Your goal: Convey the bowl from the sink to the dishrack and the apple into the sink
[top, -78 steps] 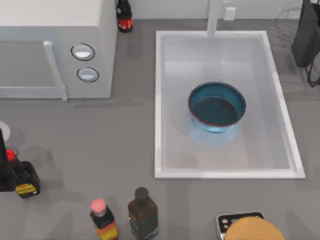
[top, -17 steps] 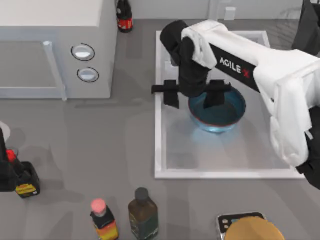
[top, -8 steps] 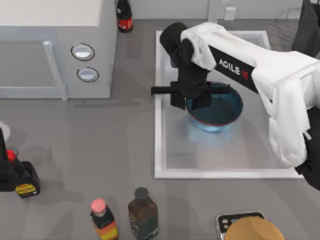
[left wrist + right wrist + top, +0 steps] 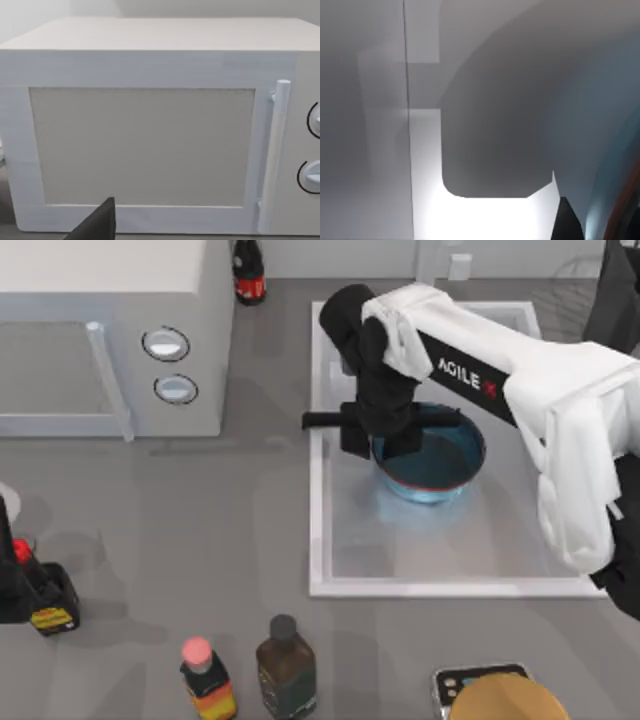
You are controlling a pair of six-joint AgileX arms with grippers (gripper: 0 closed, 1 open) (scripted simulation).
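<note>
A white microwave (image 4: 150, 130) faces the camera, door handle (image 4: 274, 160) upright.

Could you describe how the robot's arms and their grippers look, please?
The right arm has bulky white shells with black sections between them, and "AGILEX" in black letters with a red X on its side. Its right gripper is black, blocky, with a flat crossbar. The left gripper shows as a black wedge.

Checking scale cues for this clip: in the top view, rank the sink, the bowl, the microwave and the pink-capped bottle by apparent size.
1. Sink and microwave: alike; the microwave runs off-frame, so unranked.
2. Bowl, partly under the right gripper.
3. Pink-capped bottle, smallest.
</note>
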